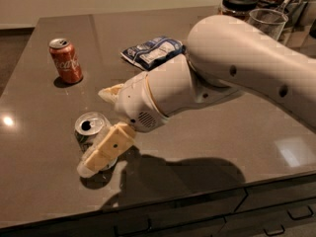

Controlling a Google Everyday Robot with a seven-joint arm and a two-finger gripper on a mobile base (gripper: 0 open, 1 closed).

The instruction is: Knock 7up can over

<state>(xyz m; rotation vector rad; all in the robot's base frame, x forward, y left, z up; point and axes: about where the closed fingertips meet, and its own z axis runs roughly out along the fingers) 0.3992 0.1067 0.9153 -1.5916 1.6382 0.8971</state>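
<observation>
The 7up can stands upright on the dark table, near its front left. It is pale silvery-green with an open silver top. My gripper reaches in from the right and is open. One cream finger lies across the front of the can and hides most of its body. The other finger is behind the can and to its right. The can sits between the two fingers. I cannot tell whether the front finger touches it.
A red cola can stands at the back left. A blue-and-white snack bag lies behind the arm. A black-lidded jar and a clear cup stand at the back right. The table's front edge is close below the can.
</observation>
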